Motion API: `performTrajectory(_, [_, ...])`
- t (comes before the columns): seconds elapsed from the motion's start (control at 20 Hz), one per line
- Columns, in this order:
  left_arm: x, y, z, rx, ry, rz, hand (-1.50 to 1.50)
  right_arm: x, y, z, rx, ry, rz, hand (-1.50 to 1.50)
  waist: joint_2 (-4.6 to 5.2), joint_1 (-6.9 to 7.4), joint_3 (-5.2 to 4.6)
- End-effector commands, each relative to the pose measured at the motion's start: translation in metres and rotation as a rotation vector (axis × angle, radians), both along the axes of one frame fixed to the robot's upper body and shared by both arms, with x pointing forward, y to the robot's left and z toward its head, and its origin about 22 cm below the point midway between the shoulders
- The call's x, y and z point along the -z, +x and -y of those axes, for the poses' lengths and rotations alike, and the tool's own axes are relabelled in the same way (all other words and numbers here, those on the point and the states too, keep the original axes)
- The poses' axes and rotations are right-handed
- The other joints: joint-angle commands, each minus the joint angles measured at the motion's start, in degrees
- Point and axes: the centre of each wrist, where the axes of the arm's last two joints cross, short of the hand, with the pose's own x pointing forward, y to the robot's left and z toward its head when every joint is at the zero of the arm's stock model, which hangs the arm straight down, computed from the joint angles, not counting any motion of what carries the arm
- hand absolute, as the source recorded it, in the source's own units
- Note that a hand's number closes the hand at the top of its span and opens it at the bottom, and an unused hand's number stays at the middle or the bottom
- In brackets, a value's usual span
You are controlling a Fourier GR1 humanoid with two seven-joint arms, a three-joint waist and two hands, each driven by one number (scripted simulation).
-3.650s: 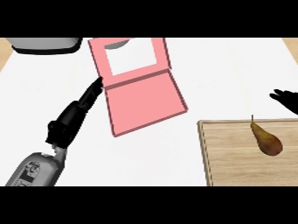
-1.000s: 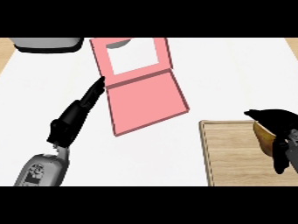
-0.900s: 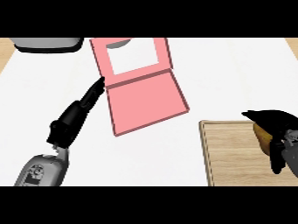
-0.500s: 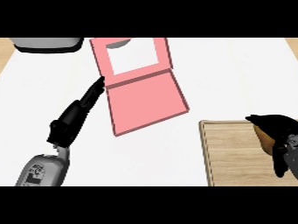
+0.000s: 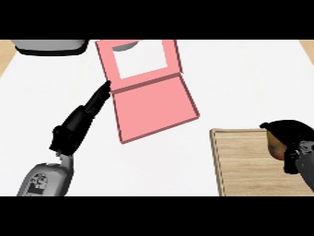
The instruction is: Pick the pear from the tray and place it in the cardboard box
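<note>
At the lower right of the frame the right hand (image 5: 294, 134) was over the upper right part of the wooden tray (image 5: 218, 162). Its black fingers (image 5: 287, 127) were curled down and clamped over the pear (image 5: 276, 144). Only a brown patch of the fruit showed, below and left of the fingers, with the rest hidden under the hand. Whether the pear touched the tray's board could not be told.

The cardboard box (image 5: 154, 107), pink and lying open, sat at the upper centre of the white bench (image 5: 254, 83), well apart from the tray and the pear. At the left of the frame the left hand (image 5: 79, 123) lay just beside the box's left edge. Its fingers were straight and together, pointing toward the upper right and holding nothing. A grey object (image 5: 50, 46) was cut off at the upper left of the frame.
</note>
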Motion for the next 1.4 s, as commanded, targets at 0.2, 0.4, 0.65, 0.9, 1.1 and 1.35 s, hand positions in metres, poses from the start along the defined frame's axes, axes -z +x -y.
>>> performTrajectory(0.2, [0.007,-0.006,-0.002,-0.011,-0.011,-0.010,0.00,0.023,-0.010,0.014,-0.075,0.004,0.008,1.50,0.22,-0.13,0.31])
performTrajectory(0.4, [-0.004,0.016,0.009,-0.012,-0.001,-0.004,0.00,0.015,-0.006,0.006,-0.134,-0.018,0.082,1.50,0.24,-0.36,0.30])
performTrajectory(0.65, [0.001,0.001,-0.001,0.011,-0.002,-0.008,0.00,0.006,-0.032,-0.169,-0.457,0.420,0.416,1.50,-0.67,0.93,0.49])
performTrajectory(0.9, [0.002,0.003,0.018,0.015,-0.014,-0.013,0.00,-0.031,-0.075,-0.259,-0.554,0.566,0.700,1.50,-0.44,-0.19,0.34])
performTrajectory(1.1, [-0.002,-0.006,-0.008,-0.006,0.004,0.006,0.00,-0.043,-0.126,-0.275,-0.535,0.602,0.827,1.50,-0.33,-0.26,0.30])
performTrajectory(1.35, [-0.005,0.007,0.004,-0.002,-0.013,0.012,0.00,-0.101,-0.166,-0.272,-0.567,0.657,0.857,1.50,-0.06,-0.65,0.28])
